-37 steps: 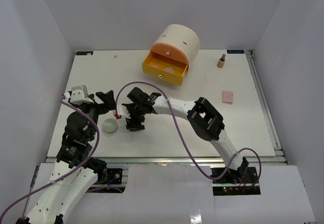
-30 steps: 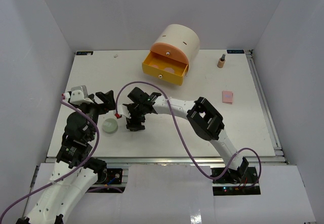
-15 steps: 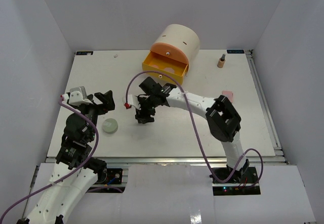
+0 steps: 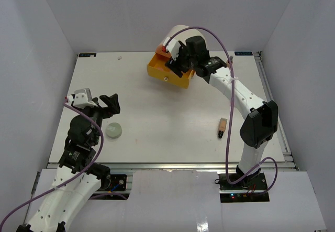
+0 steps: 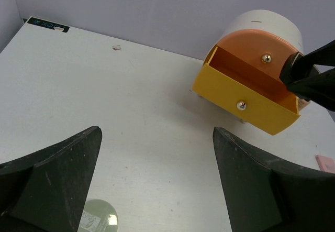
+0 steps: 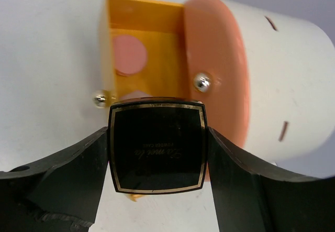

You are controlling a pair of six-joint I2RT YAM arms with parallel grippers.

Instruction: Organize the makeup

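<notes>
- A large cream drum (image 4: 184, 37) of drawers is standing at the far side of the table, directly behind the right gripper (image 4: 177, 63).
- Its yellow drawer (image 6: 146, 13) is standing pulled open, lying just beneath and ahead of the right gripper's fingers. A pink round item (image 6: 130, 54) is already sitting inside it.
- The right gripper is clamping a black square compact (image 6: 157, 145) flat between its two fingers and is hovering it over the open drawer. This item looks about to be stowed, but it is not yet released.
- The left gripper (image 5: 157, 137) is hanging with its fingers spread wide and nothing between them, well away from the drawers.
- A pale green round tin (image 4: 114, 131) is sitting loose on the table just below the left gripper, not yet put away.
- A tan black-capped bottle (image 4: 222, 128) is lying on its side, well apart from both grippers, and is waiting to be stowed.
- Judging by this, the job is partly done, with several pieces remaining outside.
</notes>
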